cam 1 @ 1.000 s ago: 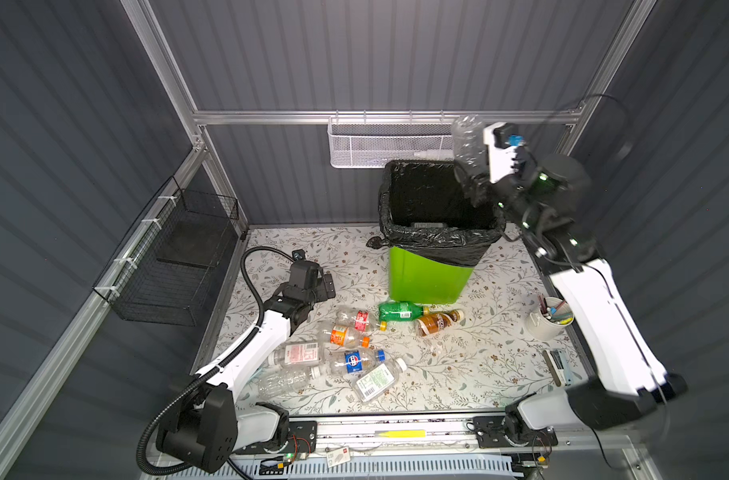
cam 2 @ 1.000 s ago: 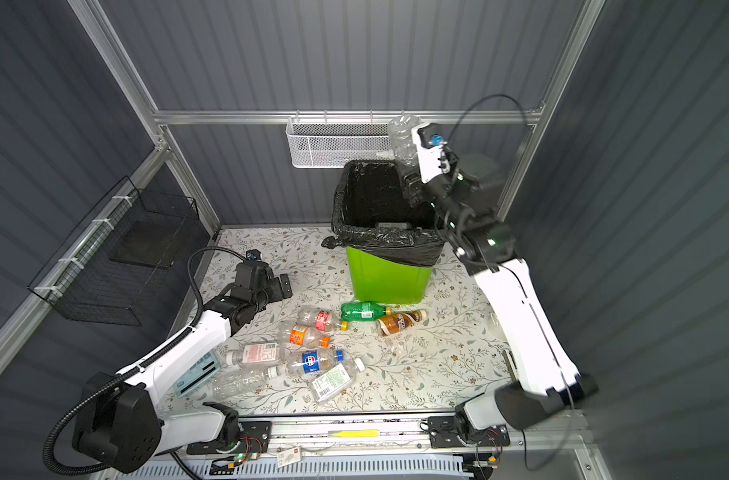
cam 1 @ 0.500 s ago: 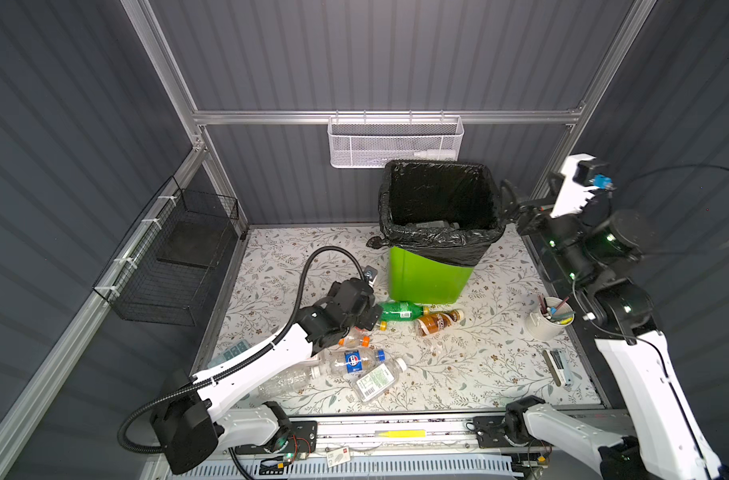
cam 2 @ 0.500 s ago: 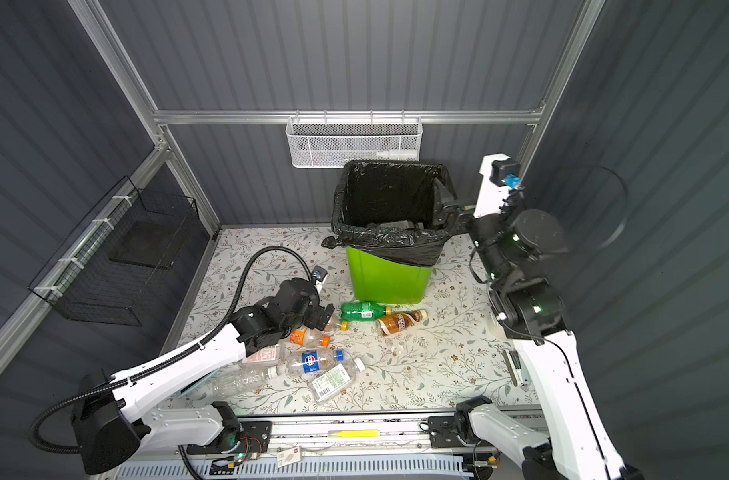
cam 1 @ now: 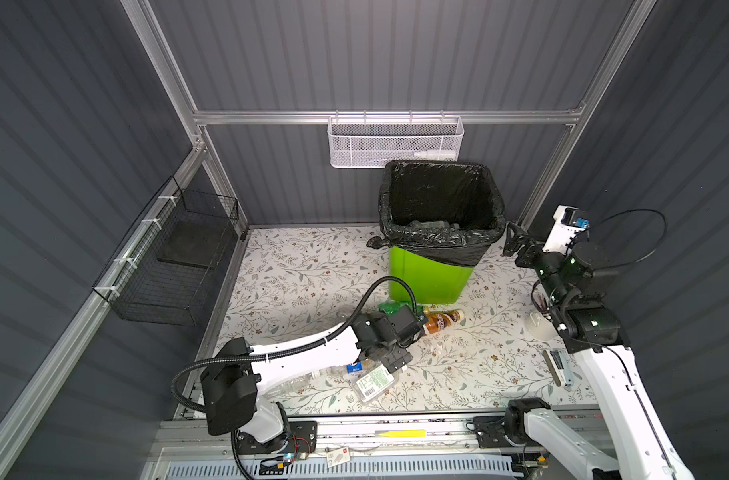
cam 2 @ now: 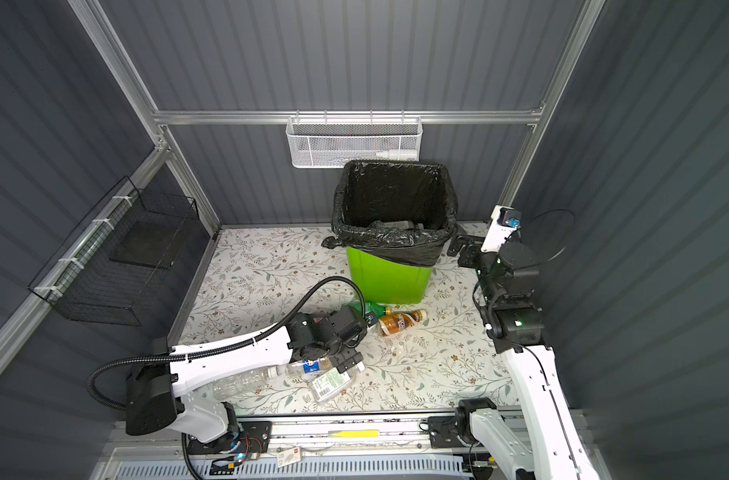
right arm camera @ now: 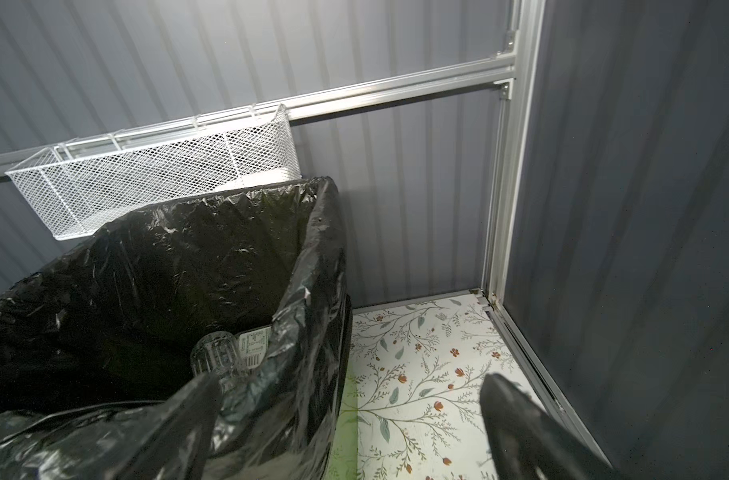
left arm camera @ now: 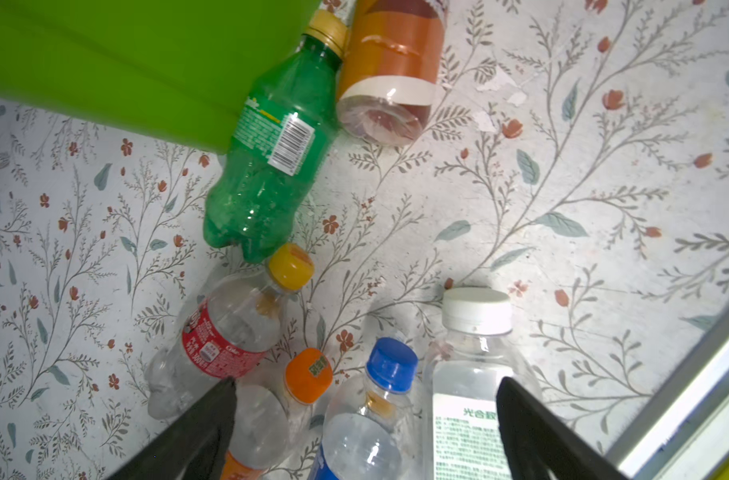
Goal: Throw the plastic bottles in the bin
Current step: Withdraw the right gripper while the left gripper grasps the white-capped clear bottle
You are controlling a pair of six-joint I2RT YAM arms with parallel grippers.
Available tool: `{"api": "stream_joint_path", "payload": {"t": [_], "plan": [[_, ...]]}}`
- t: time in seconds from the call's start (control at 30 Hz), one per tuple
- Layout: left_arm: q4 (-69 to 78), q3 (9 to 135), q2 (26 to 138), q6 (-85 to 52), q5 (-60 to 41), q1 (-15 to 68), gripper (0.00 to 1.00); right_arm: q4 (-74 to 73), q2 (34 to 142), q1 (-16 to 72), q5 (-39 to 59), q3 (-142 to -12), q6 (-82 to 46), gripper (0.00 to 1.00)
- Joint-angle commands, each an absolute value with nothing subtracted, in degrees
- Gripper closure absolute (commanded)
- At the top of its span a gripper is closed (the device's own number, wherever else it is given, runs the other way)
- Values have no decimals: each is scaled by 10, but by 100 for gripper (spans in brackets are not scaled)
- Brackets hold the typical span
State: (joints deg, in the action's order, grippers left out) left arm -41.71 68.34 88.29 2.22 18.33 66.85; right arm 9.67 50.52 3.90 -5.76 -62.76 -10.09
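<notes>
The green bin (cam 1: 429, 278) (cam 2: 385, 278) with its black bag stands at the back; a clear bottle (right arm camera: 230, 353) lies inside it. On the floor in front lie a green bottle (left arm camera: 271, 158) and an amber bottle (cam 1: 439, 322) (left arm camera: 392, 70). Nearer me lie clear bottles: a red-labelled one (left arm camera: 225, 332), an orange-capped one (left arm camera: 309, 376), a blue-capped one (left arm camera: 371, 428) and a white-capped one (left arm camera: 471, 399) (cam 1: 373, 380). My left gripper (cam 1: 394, 359) (left arm camera: 367, 382) hangs open just above the blue-capped bottle, holding nothing. My right gripper (cam 1: 514, 241) (right arm camera: 352, 380) is open and empty beside the bin's right rim.
A white mesh basket (cam 1: 394, 141) hangs on the back wall behind the bin. A black wire basket (cam 1: 175, 257) hangs on the left wall. A white cup (cam 1: 539, 328) and small flat items (cam 1: 560, 365) sit by the right wall. The front rail (cam 1: 396, 432) borders the floor.
My right gripper let a clear bottle go over the bin, opened, and drew back down to the bin's right side. My left arm swung from the rear left over the bottle cluster.
</notes>
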Motion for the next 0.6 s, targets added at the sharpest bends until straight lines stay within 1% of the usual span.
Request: {"api": "stream_joint_path", "payload": {"t": [0.0,0.3,0.47,0.57], "plan": [[-494,700,896,-2,155,689,3,90,489,24,-49,-614,-128,1],[-508,663,895,-69,146,707,7,86,495,0,-19,-588,-151,1],[-496,631,900,-86,145,710,9,84,495,-7,-9,-583,-157,1],[-489,619,906,-89,130,710,11,87,494,-10,-6,-581,-160,1]]}}
